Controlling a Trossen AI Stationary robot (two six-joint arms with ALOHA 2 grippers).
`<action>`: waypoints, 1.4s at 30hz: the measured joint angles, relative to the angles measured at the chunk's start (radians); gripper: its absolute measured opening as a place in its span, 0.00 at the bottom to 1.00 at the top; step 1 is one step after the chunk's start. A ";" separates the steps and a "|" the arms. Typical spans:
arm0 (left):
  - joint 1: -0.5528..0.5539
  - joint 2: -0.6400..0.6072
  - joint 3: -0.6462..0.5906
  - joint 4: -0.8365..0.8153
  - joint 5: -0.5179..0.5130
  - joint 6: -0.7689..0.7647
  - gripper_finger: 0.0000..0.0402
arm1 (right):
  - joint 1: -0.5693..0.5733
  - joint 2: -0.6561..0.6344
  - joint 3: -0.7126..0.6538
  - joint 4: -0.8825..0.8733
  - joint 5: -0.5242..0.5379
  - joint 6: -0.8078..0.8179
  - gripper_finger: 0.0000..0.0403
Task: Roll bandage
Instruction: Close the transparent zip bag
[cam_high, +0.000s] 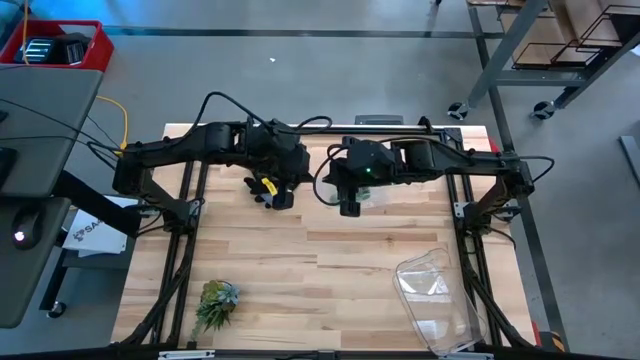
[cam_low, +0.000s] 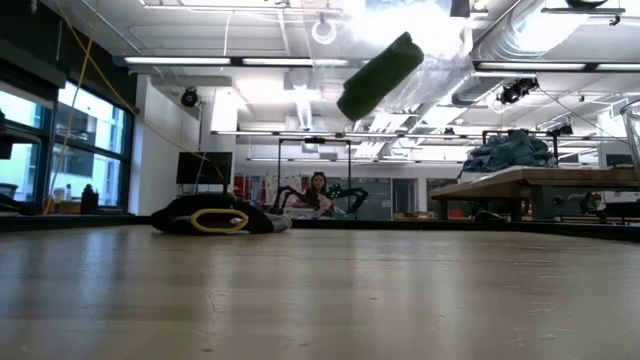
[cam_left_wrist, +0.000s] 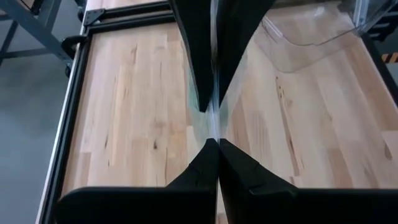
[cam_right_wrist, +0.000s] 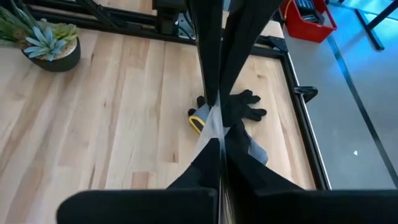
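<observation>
Rolled bandage (cam_low: 379, 76) aloft, tilted; right gripper (cam_right_wrist: 221, 127) closed on clear plastic.

Dark green bandage (cam_low: 379, 76), black-grey glove (cam_right_wrist: 239, 107)

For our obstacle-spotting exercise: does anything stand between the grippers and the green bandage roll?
The clear plastic bag around it does. The bandage roll shows in the low view, tilted, high above the table; the glove lies far below.
</observation>
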 joint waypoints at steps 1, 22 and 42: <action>0.000 0.000 0.000 -0.003 -0.002 0.000 0.00 | 0.000 0.000 0.000 -0.003 -0.001 0.000 0.00; 0.027 -0.013 -0.002 -0.107 0.016 -0.001 0.00 | -0.003 -0.011 0.000 -0.032 -0.046 0.007 0.00; -0.033 -0.016 -0.033 0.062 -0.024 0.009 0.56 | -0.010 -0.010 0.000 -0.040 -0.049 0.004 0.00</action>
